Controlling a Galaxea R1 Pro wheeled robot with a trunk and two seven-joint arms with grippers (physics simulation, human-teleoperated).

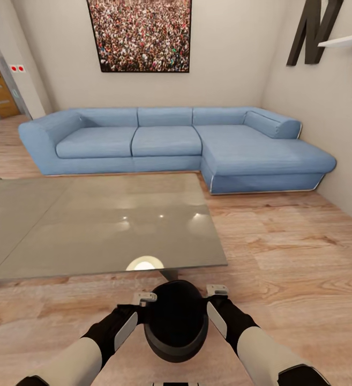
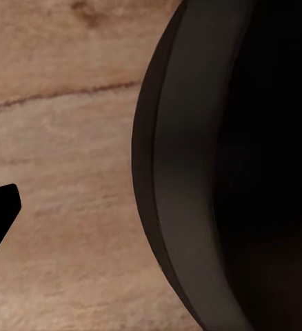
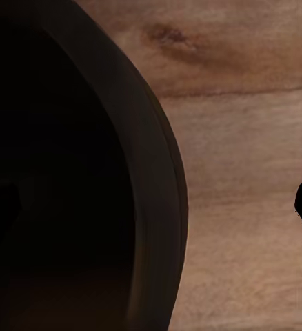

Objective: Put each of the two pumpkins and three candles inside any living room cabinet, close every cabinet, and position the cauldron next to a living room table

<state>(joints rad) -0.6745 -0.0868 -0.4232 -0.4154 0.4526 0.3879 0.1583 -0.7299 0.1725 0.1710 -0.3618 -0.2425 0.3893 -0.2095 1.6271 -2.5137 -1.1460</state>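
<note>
The cauldron (image 1: 176, 320) is a round black pot with a wide dark mouth and a thick, smooth rim, upright, its opening facing up. It sits low in the head view, above the wooden floor, just off the near edge of the table (image 1: 90, 225) and close to that table's right corner (whether it rests on the floor cannot be told). The table is low and rectangular with a glossy grey glass top that mirrors ceiling lights. In the left wrist view the cauldron's curved rim (image 2: 185, 179) is dark grey against pale floorboards.
</note>
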